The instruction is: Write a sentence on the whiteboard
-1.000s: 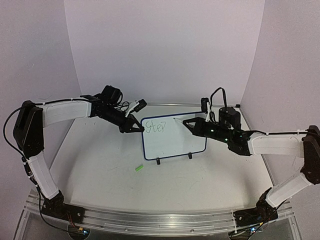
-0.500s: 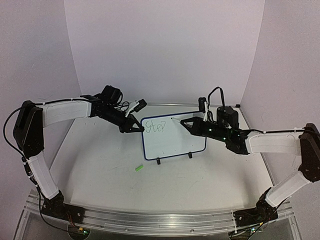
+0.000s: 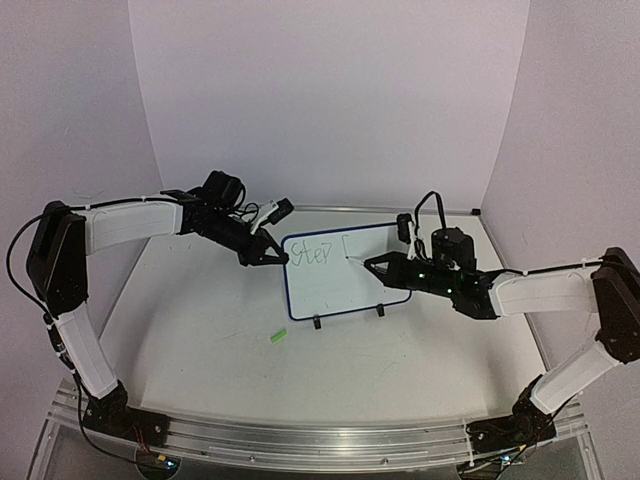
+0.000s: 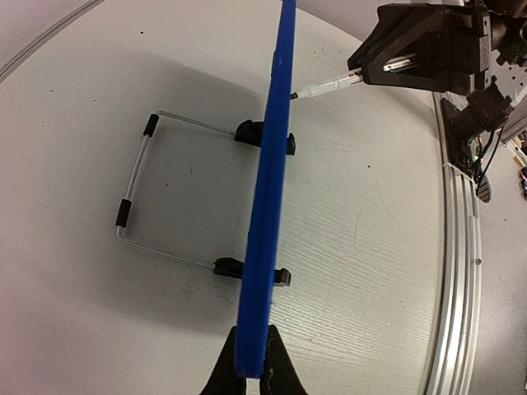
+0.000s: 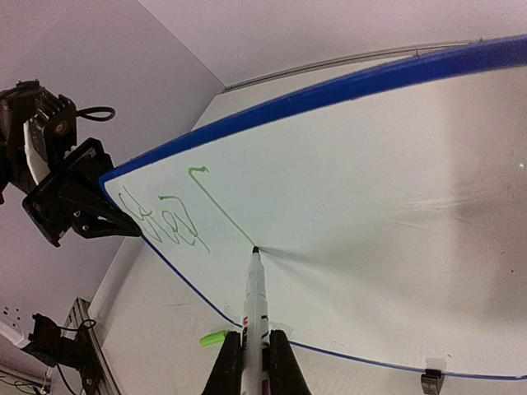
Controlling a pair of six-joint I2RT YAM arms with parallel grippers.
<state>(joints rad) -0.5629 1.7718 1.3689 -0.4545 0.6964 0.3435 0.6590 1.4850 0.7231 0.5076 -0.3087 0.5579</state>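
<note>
Blue-framed whiteboard (image 3: 346,276) stands upright on the desk (image 3: 200,330), its edge clamped in the left gripper (image 4: 253,372). The right gripper (image 5: 254,360) is closed on a marker (image 5: 255,290) whose tip touches the unfinished sentence (image 5: 183,224). Excess tip pressure may tilt the board, distorting strokes.

White table (image 3: 200,330): whiteboard (image 3: 340,285) upright on clip feet (image 3: 317,323), wire stand (image 4: 136,189) behind; small green object (image 3: 278,338) near front.
</note>
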